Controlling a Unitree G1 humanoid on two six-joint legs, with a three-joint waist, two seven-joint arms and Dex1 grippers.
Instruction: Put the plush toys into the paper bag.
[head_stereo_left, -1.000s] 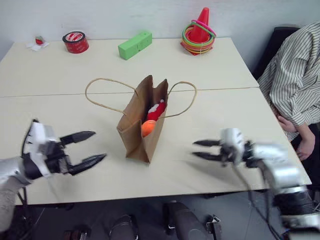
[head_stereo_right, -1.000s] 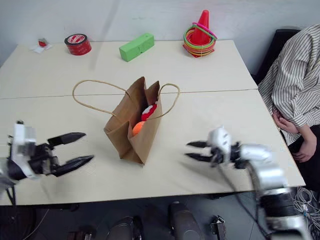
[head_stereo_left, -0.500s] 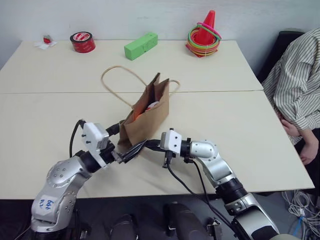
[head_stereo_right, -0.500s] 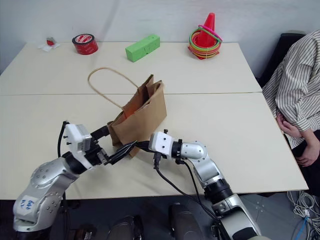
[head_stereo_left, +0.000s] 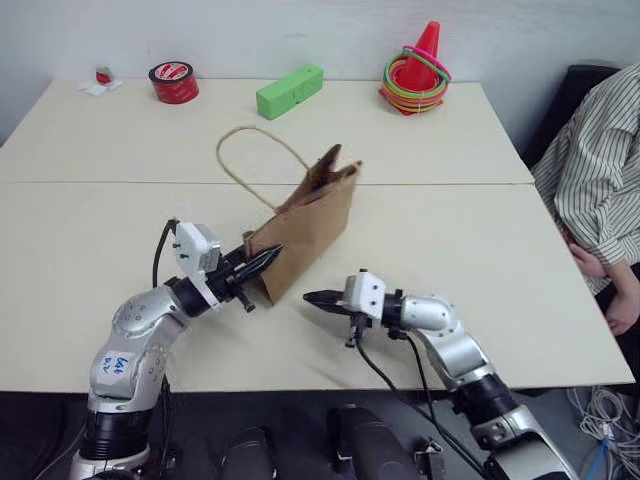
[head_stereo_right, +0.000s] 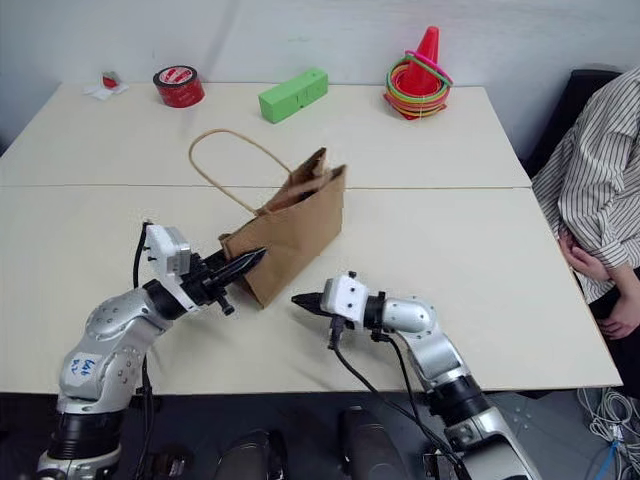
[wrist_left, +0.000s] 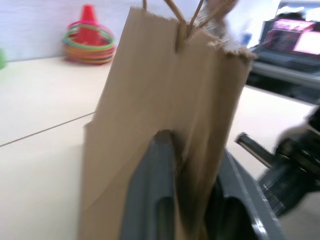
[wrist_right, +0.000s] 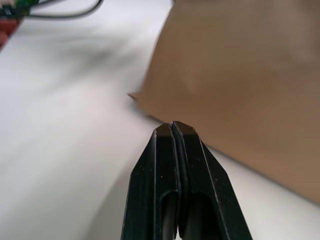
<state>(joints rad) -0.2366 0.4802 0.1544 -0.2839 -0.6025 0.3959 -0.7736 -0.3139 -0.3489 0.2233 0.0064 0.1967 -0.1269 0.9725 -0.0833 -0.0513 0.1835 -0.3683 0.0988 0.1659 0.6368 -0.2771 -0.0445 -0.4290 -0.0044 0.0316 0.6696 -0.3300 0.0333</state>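
left wrist view: left tool (wrist_left: 192, 200) pinches the paper bag (wrist_left: 170, 100) edge. right wrist view: right tool (wrist_right: 172, 127) closed empty, just short of it.

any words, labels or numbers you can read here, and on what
Blue handwritten marks on the left arm's grey shoulder cover: too small to read.
White print on top of the red tape roll: too small to read.
Small red-and-white item at the far corner of the table: no print can be made out.
Paper bag, green block, cone with rings: no text visible.
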